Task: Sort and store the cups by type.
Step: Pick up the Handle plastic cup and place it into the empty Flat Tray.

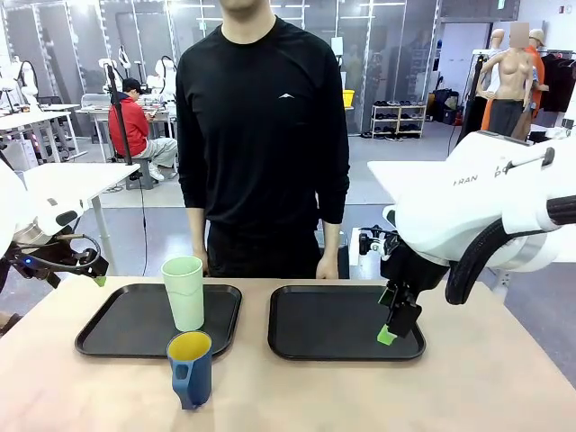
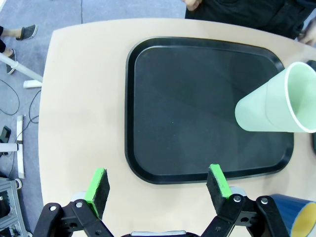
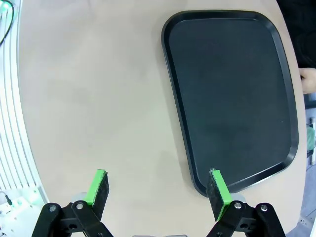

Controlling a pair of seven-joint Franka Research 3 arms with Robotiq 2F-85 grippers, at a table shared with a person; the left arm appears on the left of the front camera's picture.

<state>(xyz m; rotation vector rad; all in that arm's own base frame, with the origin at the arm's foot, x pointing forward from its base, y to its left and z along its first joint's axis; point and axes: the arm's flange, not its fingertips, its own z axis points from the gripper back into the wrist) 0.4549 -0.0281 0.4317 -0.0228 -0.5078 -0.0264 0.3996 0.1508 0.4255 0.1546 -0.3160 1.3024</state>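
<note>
A tall mint-green tumbler (image 1: 184, 292) stands upright on the left black tray (image 1: 117, 333), near its right side. The dark blue mug (image 1: 190, 369) with a yellow inside stands on the bare table just in front of that tray. In the left wrist view the tumbler (image 2: 274, 106) is at the right and the mug (image 2: 296, 219) at the bottom right corner. My left gripper (image 2: 158, 185) hangs open above the tray's near edge, holding nothing. My right gripper (image 3: 158, 190) is open and empty above the table beside the right tray (image 3: 232, 98), and shows over that tray's right end (image 1: 393, 326).
A person stands at the far side of the table, with hands resting at its edge (image 1: 327, 268). The right tray (image 1: 333, 324) carries nothing. Bare tabletop (image 1: 450, 396) runs along the front and right.
</note>
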